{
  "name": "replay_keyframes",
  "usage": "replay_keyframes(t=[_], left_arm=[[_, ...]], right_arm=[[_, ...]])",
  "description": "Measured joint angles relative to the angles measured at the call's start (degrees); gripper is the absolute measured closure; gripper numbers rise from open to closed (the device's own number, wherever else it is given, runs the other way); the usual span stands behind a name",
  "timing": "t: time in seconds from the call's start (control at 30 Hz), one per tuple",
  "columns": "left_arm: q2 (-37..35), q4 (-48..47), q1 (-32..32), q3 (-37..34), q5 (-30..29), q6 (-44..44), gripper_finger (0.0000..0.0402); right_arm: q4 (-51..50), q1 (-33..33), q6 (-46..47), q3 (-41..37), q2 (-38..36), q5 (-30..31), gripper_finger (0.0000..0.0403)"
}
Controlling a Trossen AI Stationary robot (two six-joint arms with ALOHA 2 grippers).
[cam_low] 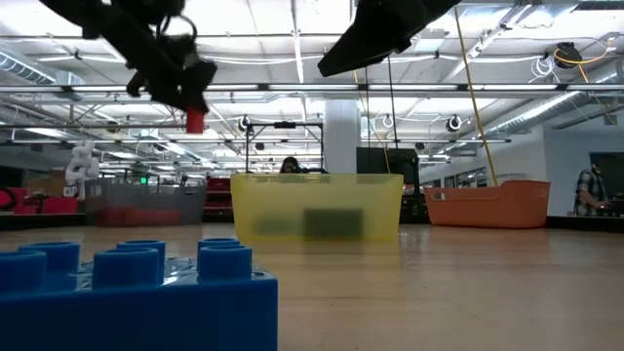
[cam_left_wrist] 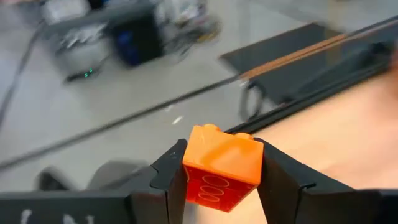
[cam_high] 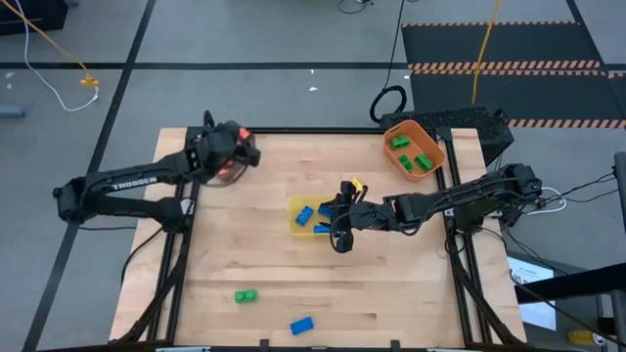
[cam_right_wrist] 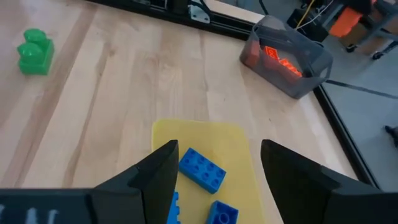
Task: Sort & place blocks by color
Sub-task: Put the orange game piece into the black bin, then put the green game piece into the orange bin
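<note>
Blue block (cam_low: 127,292) closest, low view | left gripper (cam_left_wrist: 217,180) pinching orange block (cam_left_wrist: 222,165) above grey bin (cam_right_wrist: 287,57), ten o'clock | right gripper (cam_right_wrist: 214,171) spread over yellow bin (cam_right_wrist: 236,149), centre

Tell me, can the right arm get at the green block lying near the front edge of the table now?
Probably yes: the right claw stands open and empty above the yellow bin, with bare table toward the green block.

we see small studded plastic bricks: an orange brick (cam_left_wrist: 222,168) pinched aloft above the table's far left corner, more orange bricks (cam_right_wrist: 281,58) in the grey bin there, blue bricks (cam_right_wrist: 202,168) lying flat in the yellow bin mid-table, green bricks (cam_high: 412,154) in the orange bin at the far right corner, and a loose green brick (cam_high: 245,295) and blue brick (cam_high: 301,325) near the front edge.
</note>
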Motion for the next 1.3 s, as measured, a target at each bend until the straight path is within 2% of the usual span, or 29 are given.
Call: replay_keyframes(t=[0.23,0.5,0.7,1.07,1.2,1.3], left_arm=[[5.61,-2.83,11.23,-0.59,2.32,-2.76,0.0242],[11.20,-2.88,15.92,-0.59,5.34,-3.87,0.0234],[11.68,-2.82,16.13,-0.59,11.72,-3.90,0.0191],[10.95,-2.93,15.47,-0.42,18.70,-3.65,0.0111],[7.80,-2.00,12.52,1.35,23.68,-3.58,0.0100],[4.06,-1.68,7.98,2.74,27.43,-3.45,0.0102]], right_arm=[[-0.08,0.00,-0.27,0.00,0.00,0.00,0.0181],[-0.39,0.04,-0.07,0.00,0.00,0.02,0.0181],[-0.43,0.04,-0.07,0.00,0.00,0.05,0.0181],[-0.45,0.02,-0.24,0.00,0.00,0.10,0.0181],[-0.50,-0.09,-0.35,0.00,0.00,0.10,0.0181],[-0.96,-0.33,-0.33,0.00,0.00,0.22,0.0181]])
